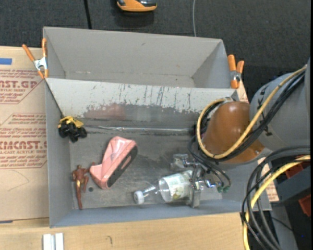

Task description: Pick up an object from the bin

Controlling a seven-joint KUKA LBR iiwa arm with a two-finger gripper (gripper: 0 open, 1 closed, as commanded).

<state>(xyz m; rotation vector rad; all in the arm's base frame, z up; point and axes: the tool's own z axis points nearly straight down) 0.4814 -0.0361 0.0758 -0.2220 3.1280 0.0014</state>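
A clear plastic bottle [167, 188] with a pale cap lies on its side near the bin's front wall, right of centre. My gripper [188, 182] is down over the bottle's thick end. It is open, with one finger [180, 163] behind the bottle and the other at its front side, against the bin's front wall. The bottle rests on the bin floor.
A pink shoe-shaped thing with a black sole [115, 160] lies left of the bottle. At the front left lies a small brown toy animal [80, 182]. A yellow-and-black toy [70, 127] sits by the left wall. The arm with its orange cover and cables fills the bin's right end.
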